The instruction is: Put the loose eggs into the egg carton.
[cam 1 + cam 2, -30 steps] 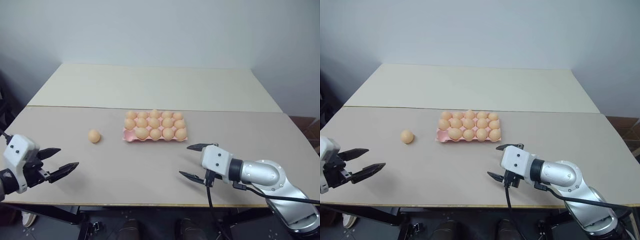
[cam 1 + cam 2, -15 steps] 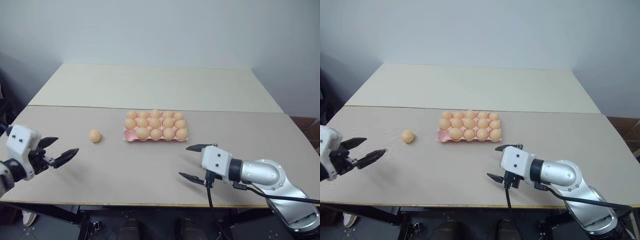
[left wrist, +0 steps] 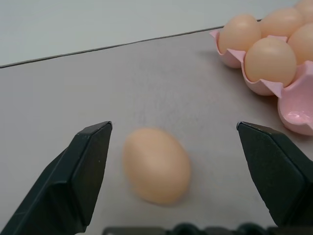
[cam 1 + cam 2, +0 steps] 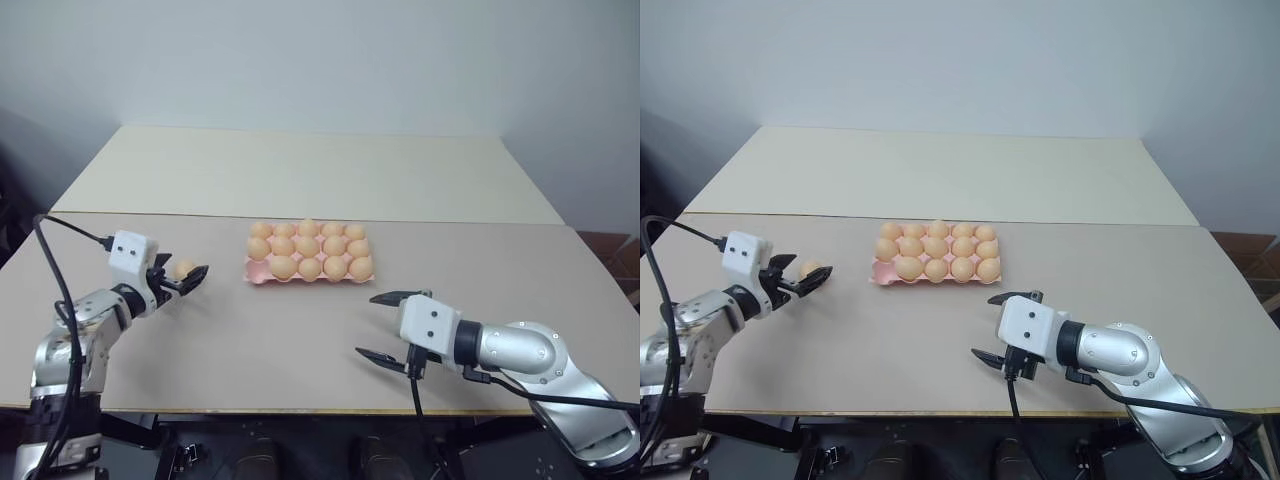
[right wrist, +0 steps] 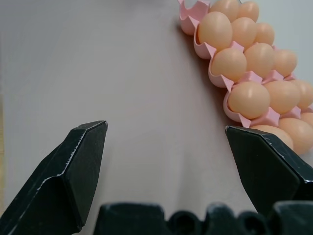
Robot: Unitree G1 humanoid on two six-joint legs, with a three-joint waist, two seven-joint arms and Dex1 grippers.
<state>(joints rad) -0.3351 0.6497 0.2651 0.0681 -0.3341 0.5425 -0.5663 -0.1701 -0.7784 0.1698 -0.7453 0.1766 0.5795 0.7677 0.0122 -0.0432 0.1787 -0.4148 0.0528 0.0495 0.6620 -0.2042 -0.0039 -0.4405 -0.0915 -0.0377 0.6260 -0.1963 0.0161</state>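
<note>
The left pincer (image 3: 171, 161) stands wide open around the last loose matte tan-orange oval egg (image 3: 156, 165), which lies on the grey bench (image 4: 300, 330) at nine o'clock from the pale pink moulded egg carton (image 4: 256, 271). The step looks like the grasp itself: next the fingers must close gently, then carry the egg to the free corner cup (apparently the only one left). The egg lies on its side, its long axis slanting across the pincer's gap; the right pincer (image 4: 385, 325) hangs open and empty at about five o'clock from the carton.

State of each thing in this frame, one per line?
loose egg: lying on the table, between the open fingers of the left gripper, not gripped.
egg carton: flat on the table, one near-left corner cup empty, the rest filled.
left gripper: open, at the egg.
right gripper: open, empty, over bare table.
</note>
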